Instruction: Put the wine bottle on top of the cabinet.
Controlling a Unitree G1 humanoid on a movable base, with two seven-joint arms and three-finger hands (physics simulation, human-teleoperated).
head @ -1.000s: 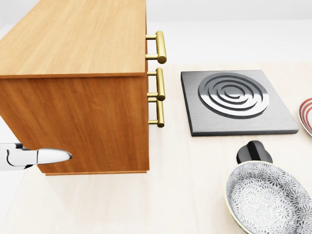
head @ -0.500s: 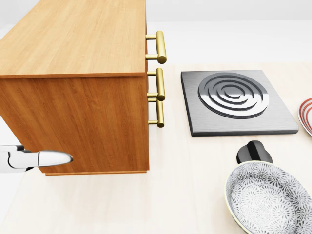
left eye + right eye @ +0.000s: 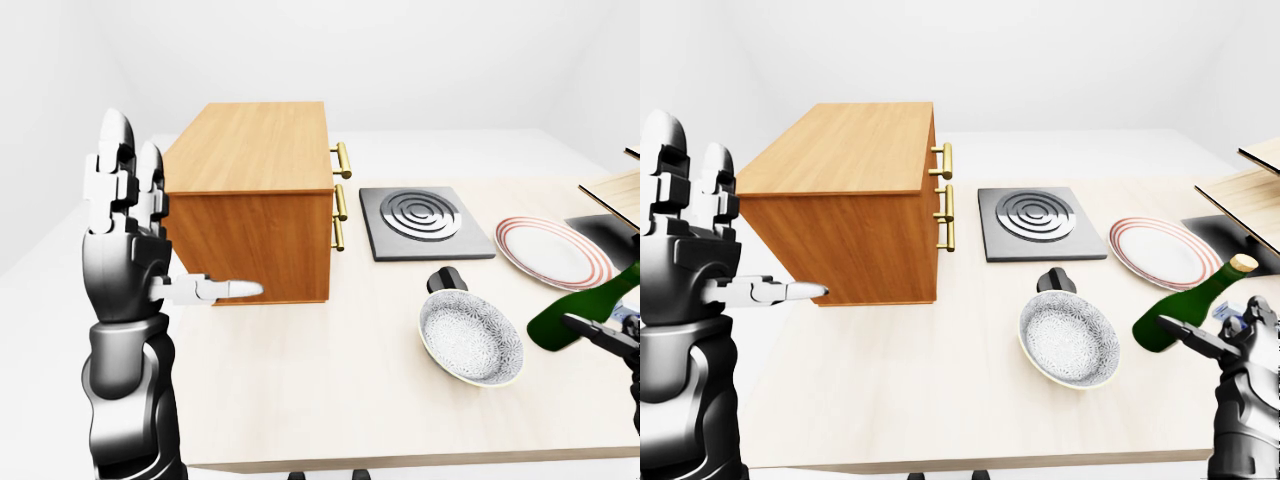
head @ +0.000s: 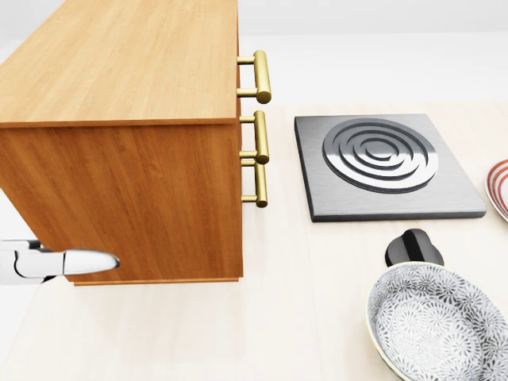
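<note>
The green wine bottle (image 3: 1183,310) is tilted, its neck up to the right, above the table at the right edge of the right-eye view. My right hand (image 3: 1237,345) has its fingers closed round the bottle's lower body. The bottle also shows in the left-eye view (image 3: 580,308). The wooden cabinet (image 3: 255,160) with brass handles (image 3: 342,195) stands on the table at the left, its flat top bare (image 4: 119,55). My left hand (image 3: 132,225) is raised in front of the cabinet's near side, toward its left end, fingers up and spread, open and empty. Its thumb tip (image 4: 83,260) shows in the head view.
A grey hotplate (image 3: 415,215) lies right of the cabinet, with a black knob (image 3: 447,279) and a patterned bowl (image 3: 470,338) below it. A red-rimmed plate (image 3: 550,250) lies further right. A wooden shelf (image 3: 1250,188) juts in at the right edge.
In the head view my left thumb tip has sunk a little and edged right. Nothing else has moved.
</note>
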